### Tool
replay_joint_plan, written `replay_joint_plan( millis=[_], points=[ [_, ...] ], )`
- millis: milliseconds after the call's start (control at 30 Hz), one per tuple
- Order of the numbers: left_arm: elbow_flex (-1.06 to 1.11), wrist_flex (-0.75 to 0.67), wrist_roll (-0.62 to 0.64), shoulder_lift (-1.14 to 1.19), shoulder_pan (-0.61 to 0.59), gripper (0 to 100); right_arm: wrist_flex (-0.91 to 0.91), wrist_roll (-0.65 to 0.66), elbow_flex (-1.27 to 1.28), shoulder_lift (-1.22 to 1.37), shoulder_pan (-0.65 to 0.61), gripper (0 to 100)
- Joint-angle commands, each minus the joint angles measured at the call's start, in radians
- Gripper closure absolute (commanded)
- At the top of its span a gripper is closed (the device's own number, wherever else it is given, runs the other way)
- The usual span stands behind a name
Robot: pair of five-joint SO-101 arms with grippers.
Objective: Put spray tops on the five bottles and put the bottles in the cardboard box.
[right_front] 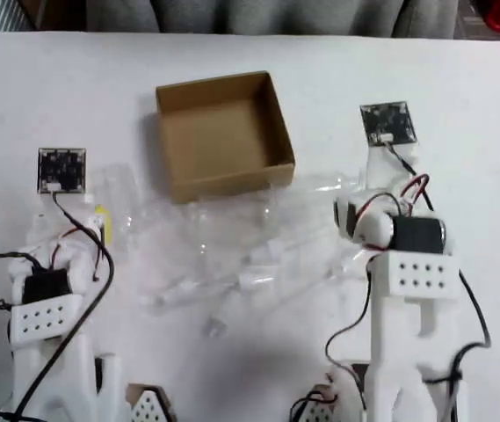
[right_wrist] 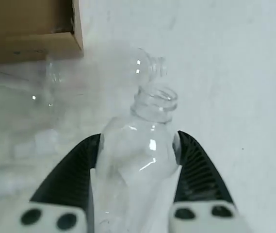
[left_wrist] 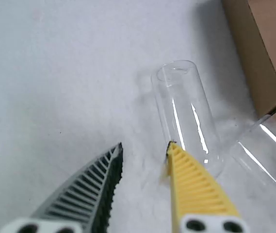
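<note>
Several clear plastic bottles (right_front: 232,220) lie on their sides on the white table in front of the open cardboard box (right_front: 223,132). White spray tops (right_front: 258,257) lie loose among them. My left gripper (left_wrist: 145,144) is open just above the table, its yellow finger (left_wrist: 191,179) against the side of one lying bottle (left_wrist: 186,114); nothing is between the fingers. My right gripper (right_wrist: 138,136) is shut on the shoulders of a clear bottle (right_wrist: 135,160), whose open neck (right_wrist: 157,99) points away from the wrist. A second bottle (right_wrist: 140,63) lies just beyond.
The box corner (left_wrist: 261,58) stands close to the left gripper, with another bottle (left_wrist: 266,150) under it. In the right wrist view the box wall (right_wrist: 28,43) stands just past a heap of bottles and tops (right_wrist: 36,145). Bare table stretches out on the far left and far right.
</note>
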Motion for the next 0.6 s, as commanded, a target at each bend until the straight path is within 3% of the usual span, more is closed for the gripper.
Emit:
replay_joint_plan(
  millis=[0,200,300,567],
  points=[
    [0.0,-0.023,-0.012,0.001,0.018,84,-0.07,-0.02,0.032,-0.074,-0.047,98.2],
    [0.0,-0.021,-0.012,0.001,0.018,84,-0.366,-0.021,0.299,-0.093,-0.229,98.2],
    [0.0,-0.021,-0.012,-0.002,0.018,84,-0.441,-0.037,0.354,-0.143,-0.239,98.3],
    [-0.002,-0.008,-0.006,-0.005,0.018,84,-0.47,-0.242,0.477,-0.441,-0.206,98.3]
  ],
)
